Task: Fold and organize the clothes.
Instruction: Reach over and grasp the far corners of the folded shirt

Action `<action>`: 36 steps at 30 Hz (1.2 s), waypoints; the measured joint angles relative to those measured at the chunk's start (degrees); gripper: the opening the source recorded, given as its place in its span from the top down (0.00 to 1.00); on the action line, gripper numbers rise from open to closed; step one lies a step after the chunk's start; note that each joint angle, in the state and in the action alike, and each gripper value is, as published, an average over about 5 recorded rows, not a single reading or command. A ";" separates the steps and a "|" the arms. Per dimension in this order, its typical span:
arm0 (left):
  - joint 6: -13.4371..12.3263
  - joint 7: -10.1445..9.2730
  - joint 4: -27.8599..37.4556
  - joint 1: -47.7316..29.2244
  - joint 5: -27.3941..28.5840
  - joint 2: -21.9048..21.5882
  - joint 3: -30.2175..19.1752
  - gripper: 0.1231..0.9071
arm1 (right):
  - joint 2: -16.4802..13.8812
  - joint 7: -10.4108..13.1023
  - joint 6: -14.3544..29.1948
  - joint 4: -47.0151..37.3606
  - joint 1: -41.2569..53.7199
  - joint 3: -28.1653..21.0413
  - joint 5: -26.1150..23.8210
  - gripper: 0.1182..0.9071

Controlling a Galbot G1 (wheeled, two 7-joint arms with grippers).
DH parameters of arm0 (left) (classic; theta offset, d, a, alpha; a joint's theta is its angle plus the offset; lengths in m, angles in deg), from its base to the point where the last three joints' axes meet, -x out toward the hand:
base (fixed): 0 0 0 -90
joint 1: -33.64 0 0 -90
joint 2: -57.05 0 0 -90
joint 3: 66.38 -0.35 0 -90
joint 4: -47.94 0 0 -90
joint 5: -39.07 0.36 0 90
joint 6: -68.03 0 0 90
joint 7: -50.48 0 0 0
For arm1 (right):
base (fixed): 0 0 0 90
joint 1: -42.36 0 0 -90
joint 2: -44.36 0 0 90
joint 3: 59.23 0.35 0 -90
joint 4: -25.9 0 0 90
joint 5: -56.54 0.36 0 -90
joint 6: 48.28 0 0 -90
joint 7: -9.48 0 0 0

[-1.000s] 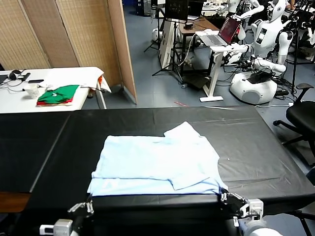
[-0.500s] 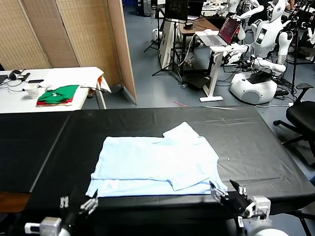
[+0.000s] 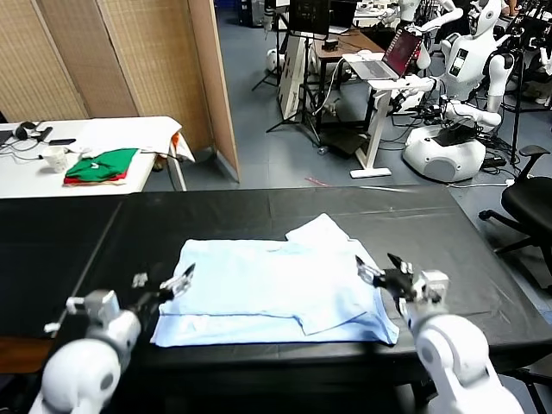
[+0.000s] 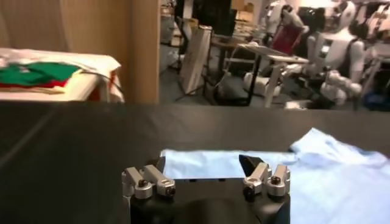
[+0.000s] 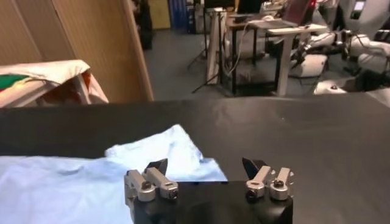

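Both grippers are hanging released: left gripper (image 3: 161, 284) and right gripper (image 3: 379, 269) are flanking the T-shirt (image 3: 272, 289), lying crosswise between them.

A pale light-blue T-shirt (image 3: 276, 291) lies flat on the black surface (image 3: 431, 233), in the lower centre of the head view. Its near edge is folded into a long band, and one short sleeve juts toward the upper right.
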 joint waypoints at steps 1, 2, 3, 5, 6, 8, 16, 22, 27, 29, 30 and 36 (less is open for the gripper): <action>0.47 -0.25 1.70 -1.59 -0.44 -0.32 -0.74 0.00 | 0.21 -0.32 0.03 -1.48 1.23 -0.83 -0.23 0.00; 0.90 -0.40 3.36 -3.14 -0.78 -0.58 -1.51 0.00 | 0.42 -0.61 0.07 -2.88 2.37 -1.65 -0.52 0.00; 1.27 -0.47 5.02 -4.66 -1.07 -0.78 -2.29 0.00 | 0.66 -0.86 0.10 -4.19 3.42 -2.41 -0.84 0.00; 1.76 -0.49 8.00 -7.36 -1.42 -1.02 -3.75 0.00 | 1.18 -1.27 0.14 -6.70 5.40 -3.84 -1.47 0.00; 1.95 -0.46 9.38 -8.61 -1.54 -1.12 -4.48 0.00 | 1.47 -1.39 0.14 -7.84 6.31 -4.48 -1.71 0.00; 2.19 -0.37 11.79 -10.78 -1.56 -1.30 -5.81 0.00 | 2.07 -1.60 0.12 -9.97 8.01 -5.59 -2.17 0.00; 2.85 -0.17 18.38 -16.35 -1.14 -0.72 -9.78 0.00 | 3.49 -2.69 0.18 -15.68 11.72 -7.92 -3.61 0.00; 4.38 0.04 21.93 -18.65 -1.74 -0.18 -11.45 0.00 | 3.82 -3.35 0.08 -17.50 12.48 -8.64 -3.62 0.04; 4.47 0.42 23.53 -19.48 -1.70 -0.16 -12.14 0.08 | 4.02 -3.65 0.09 -17.89 12.55 -8.91 -3.62 0.32; 4.40 0.47 23.87 -19.72 -1.64 -0.14 -12.37 0.16 | 4.03 -3.73 0.10 -17.96 12.50 -8.97 -3.61 0.49; 4.33 0.49 24.04 -19.82 -1.60 -0.13 -12.46 0.20 | 4.03 -3.77 0.11 -17.99 12.47 -8.99 -3.61 0.55; 3.72 0.60 25.06 -20.31 -1.33 0.13 -12.63 0.44 | 4.04 -4.14 0.20 -18.03 12.29 -9.00 -3.63 0.80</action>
